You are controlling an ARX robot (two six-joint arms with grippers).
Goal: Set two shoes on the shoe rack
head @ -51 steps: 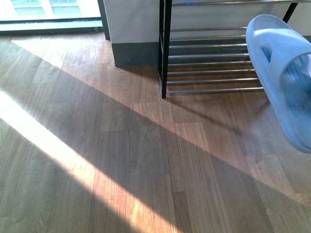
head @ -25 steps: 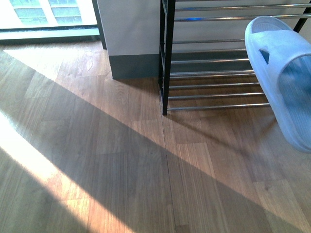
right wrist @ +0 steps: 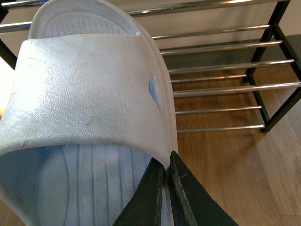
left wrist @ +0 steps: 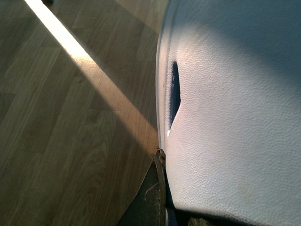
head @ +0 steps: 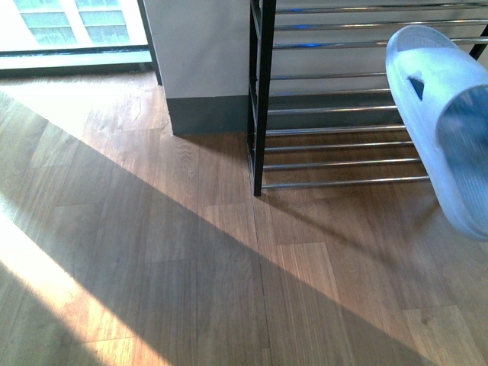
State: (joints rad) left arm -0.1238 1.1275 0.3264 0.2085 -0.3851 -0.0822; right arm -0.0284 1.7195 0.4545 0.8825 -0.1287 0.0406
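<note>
In the front view a pale blue slide sandal (head: 446,114) hangs at the right, in front of the shoe rack (head: 335,145) with its black side frame and silver rods. In the right wrist view my right gripper (right wrist: 166,162) is shut on the side edge of this sandal (right wrist: 89,94), toe towards the rack (right wrist: 221,89). In the left wrist view a second pale blue sandal (left wrist: 235,117) fills the right half above the wooden floor. My left gripper (left wrist: 165,162) is shut on its edge; only one finger (left wrist: 157,193) shows. Neither arm shows in the front view.
A pale wall section with a dark skirting (head: 202,76) stands just left of the rack. A window (head: 69,23) lies at the far left. The wooden floor (head: 152,252) carries a diagonal band of sunlight and shadow.
In the front view the rack and wall have slid down and grown larger, so the view has come nearer the rack. The sandal stays at the right edge.
</note>
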